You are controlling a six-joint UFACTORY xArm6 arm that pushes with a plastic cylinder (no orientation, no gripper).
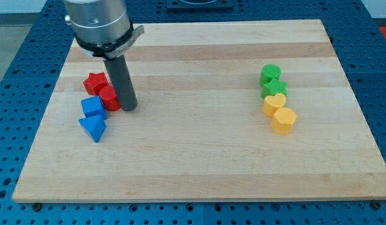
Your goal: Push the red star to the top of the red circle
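The red star (94, 82) lies at the view's left on the wooden board, touching the upper left side of the red circle (109, 98). My tip (129, 107) stands right against the red circle's right side, lower right of the star. The rod rises from there to the grey arm head at the view's top left.
A blue cube (92, 106) and a blue triangle (92, 128) sit just below the red blocks. At the view's right a green circle (270, 74), green star (274, 88), yellow heart (274, 104) and yellow hexagon (283, 119) form a column. The board's left edge (49, 106) is near.
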